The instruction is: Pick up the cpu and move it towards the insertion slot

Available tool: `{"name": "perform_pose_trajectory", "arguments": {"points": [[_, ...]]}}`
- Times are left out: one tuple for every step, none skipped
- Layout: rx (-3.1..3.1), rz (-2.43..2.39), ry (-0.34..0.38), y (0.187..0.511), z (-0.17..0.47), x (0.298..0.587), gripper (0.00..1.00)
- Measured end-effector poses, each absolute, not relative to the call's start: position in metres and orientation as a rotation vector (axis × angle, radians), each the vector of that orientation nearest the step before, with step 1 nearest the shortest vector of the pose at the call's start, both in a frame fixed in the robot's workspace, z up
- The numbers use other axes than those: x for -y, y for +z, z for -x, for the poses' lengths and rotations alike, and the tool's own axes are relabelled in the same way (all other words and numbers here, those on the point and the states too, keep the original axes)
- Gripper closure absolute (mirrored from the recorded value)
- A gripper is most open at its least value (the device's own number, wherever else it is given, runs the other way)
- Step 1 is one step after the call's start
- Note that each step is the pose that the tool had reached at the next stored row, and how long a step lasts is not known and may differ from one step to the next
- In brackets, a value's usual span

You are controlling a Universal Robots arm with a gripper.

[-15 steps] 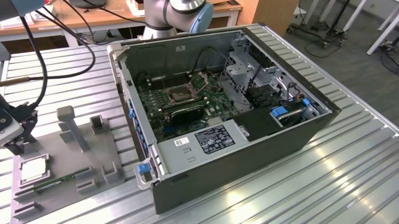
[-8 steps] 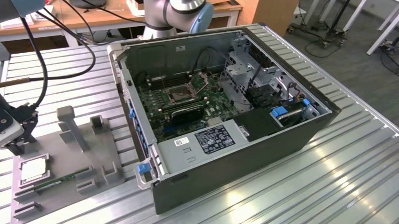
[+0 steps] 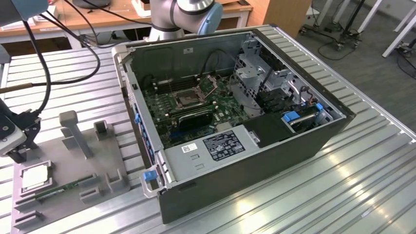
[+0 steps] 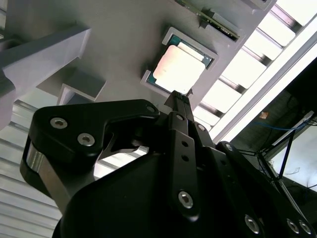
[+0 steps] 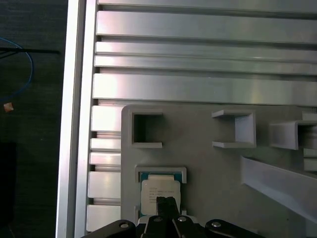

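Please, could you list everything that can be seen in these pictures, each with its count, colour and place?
table: one, silvery slatted metal, under everything.
computer case: one, dark grey, open, in the middle of the table.
insertion slot: one, dark with a silvery frame, inside the computer case.
fixture plate: one, grey, on the table at the exterior view's left of the case.
cpu: one, silvery top with a teal-green rim, lying in a square holder on the fixture plate.
memory stick: one, green, on the fixture plate beside the cpu.
cables: several, black, at the exterior view's left.
arm: one, silvery with a blue cap, behind the case.
claw: one, black, shut, over the cpu.
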State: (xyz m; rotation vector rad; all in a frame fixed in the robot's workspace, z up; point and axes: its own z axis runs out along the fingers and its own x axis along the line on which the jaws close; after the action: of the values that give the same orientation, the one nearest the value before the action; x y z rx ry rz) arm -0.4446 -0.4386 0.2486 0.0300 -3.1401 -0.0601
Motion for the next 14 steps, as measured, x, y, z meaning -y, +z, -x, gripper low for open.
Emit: {"name": "perform_pose_trajectory", "arguments": {"points": [[3.14, -0.03, -0.06, 0.248, 0.4446, 0.4386, 0.89], [3.14, -0.03, -0.06, 0.2473, 0.4446, 0.4386, 0.89], [3.14, -0.03, -0.06, 0.2468, 0.4446, 0.4386, 0.89], [3.14, -0.03, -0.06, 0.2464, 0.4446, 0.4386, 0.89], [3.14, -0.03, -0.06, 0.2459, 0.4446, 0.4386, 0.89], [3.14, -0.03, -0.06, 0.2455, 0.4446, 0.4386, 0.89], [3.14, -0.03, -0.06, 0.2452, 0.4446, 0.4386, 0.89], [3.14, -0.03, -0.06, 0.245, 0.4446, 0.4386, 0.89], [3.14, -0.03, -0.06, 0.2449, 0.4446, 0.4386, 0.89], [3.14, -0.03, -0.06, 0.2446, 0.4446, 0.4386, 0.89], [3.14, -0.03, -0.06, 0.2447, 0.4446, 0.4394, 0.89], [3.14, -0.03, -0.06, 0.2446, 0.4446, 0.4394, 0.89], [3.14, -0.03, -0.06, 0.2446, 0.4446, 0.4394, 0.89], [3.14, -0.03, -0.06, 0.2443, 0.4446, 0.4394, 0.89]]}}
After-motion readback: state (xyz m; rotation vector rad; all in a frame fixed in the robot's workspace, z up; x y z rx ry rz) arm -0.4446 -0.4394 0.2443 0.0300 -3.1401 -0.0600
